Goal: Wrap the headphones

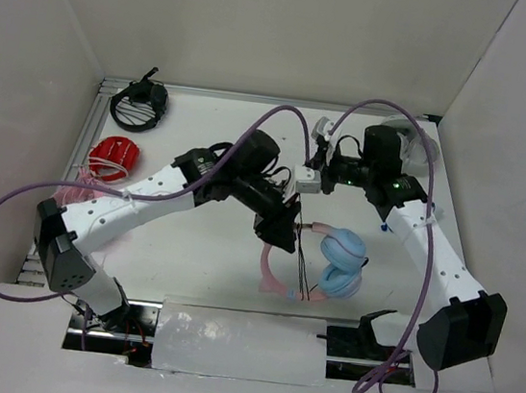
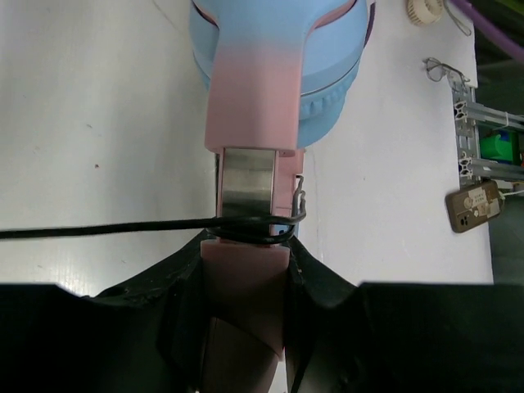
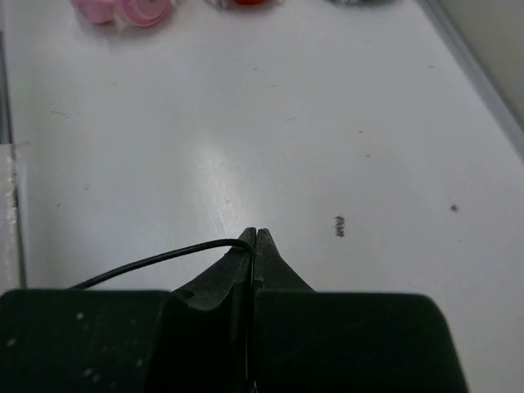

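Observation:
The headphones (image 1: 342, 260) are held up above mid-table, light blue ear cups to the right and the pink headband (image 1: 267, 273) curving toward the near edge. My left gripper (image 1: 282, 233) is shut on that headband. In the left wrist view the pink band (image 2: 246, 278) sits clamped between the black fingers (image 2: 184, 307), and the thin dark cable (image 2: 254, 231) is looped around the metal slider (image 2: 250, 176) below a blue cup (image 2: 270, 49). My right gripper (image 3: 257, 236), raised above the table, is shut on the cable (image 3: 155, 262), which trails off to the left. In the top view this gripper (image 1: 294, 181) hovers behind the headphones.
Black headphones (image 1: 139, 105), a red set (image 1: 113, 157) and all-pink headphones (image 1: 74, 193) lie along the left side. Grey-white headphones (image 1: 415, 144) sit at the back right behind the right arm. Purple arm cables (image 1: 284, 112) arch over the table. White walls close in three sides.

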